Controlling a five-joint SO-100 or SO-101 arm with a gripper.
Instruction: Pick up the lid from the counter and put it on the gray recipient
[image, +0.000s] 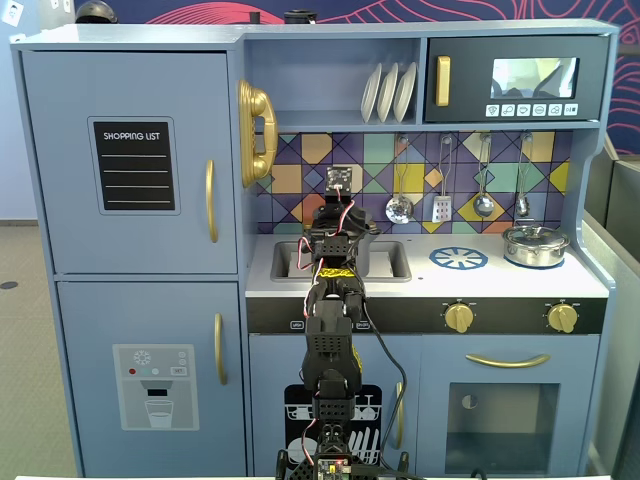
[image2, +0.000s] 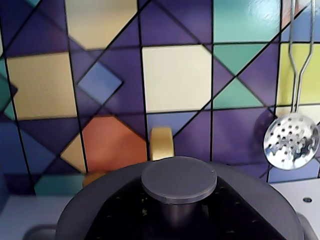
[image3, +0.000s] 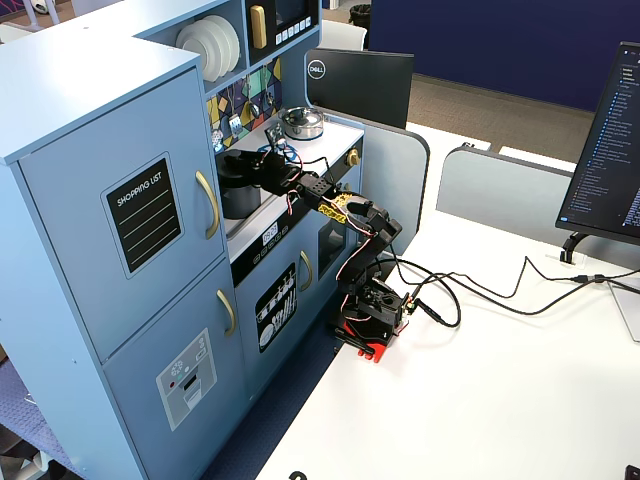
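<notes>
The dark-gray lid (image2: 95, 205) fills the bottom of the wrist view, its round knob (image2: 179, 179) at the centre. My gripper (image2: 175, 217) is shut on the knob's stem, with black fingers on both sides of it. In a fixed view the gripper (image3: 258, 168) holds the lid over the mouth of the gray pot (image3: 240, 198), which stands in the sink area. I cannot tell whether the lid rests on the rim. In the front fixed view the arm and gripper (image: 337, 222) hide the pot and lid.
The tiled back wall and a gold faucet (image2: 161, 142) stand close behind the lid. A slotted spoon (image2: 291, 141) hangs to the right. The shiny silver pot with its lid (image: 535, 245) sits on the right burner. The sink (image: 385, 262) lies under the gripper.
</notes>
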